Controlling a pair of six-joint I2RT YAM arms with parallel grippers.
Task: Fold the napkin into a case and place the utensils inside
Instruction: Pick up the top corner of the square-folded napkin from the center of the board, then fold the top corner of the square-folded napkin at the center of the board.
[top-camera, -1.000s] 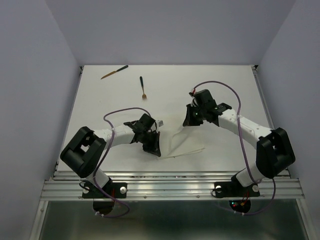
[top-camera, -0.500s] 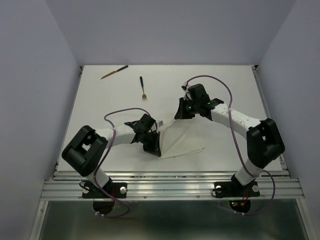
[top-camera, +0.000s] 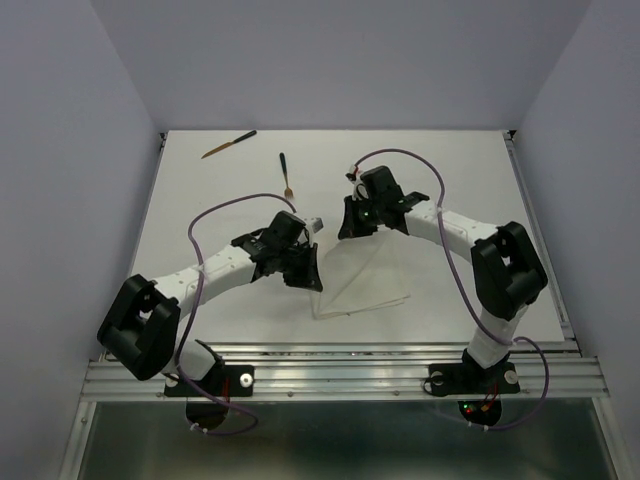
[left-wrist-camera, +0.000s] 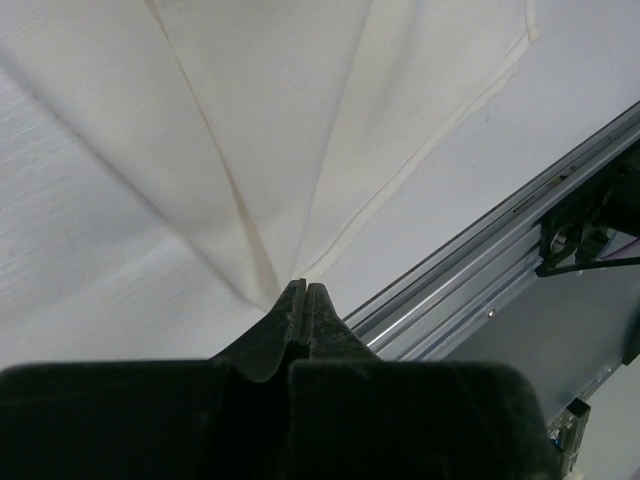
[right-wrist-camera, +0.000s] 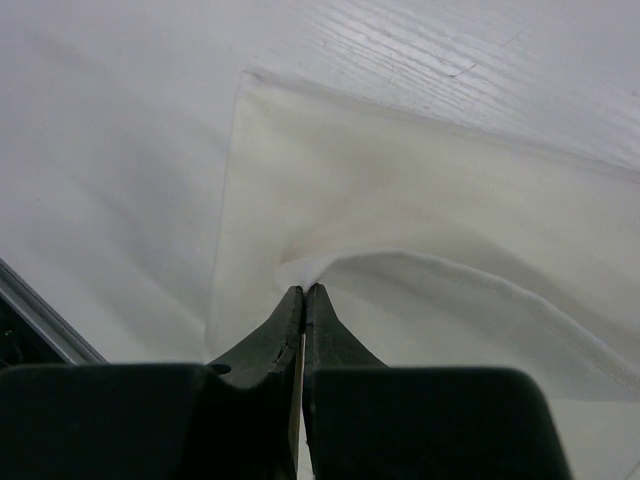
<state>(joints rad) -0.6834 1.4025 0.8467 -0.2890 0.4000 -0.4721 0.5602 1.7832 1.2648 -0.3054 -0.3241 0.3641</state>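
One napkin lies near the front middle of the worktop. It is loosely doubled, with an upper layer raised over a flat lower one, and is not yet closed into a case. Both utensils lie outside it on the bare worktop. The left pincer is clamped together on the cloth's near-left corner, and creases fan out from the pinch. The right pincer is likewise pressed shut on a raised fold at the far edge, so the fabric slopes between the two grips.

There are two utensils, well apart from the napkin. A fork with a dark handle lies beyond the left arm. A second brown piece with a dark end lies near the far-left corner.
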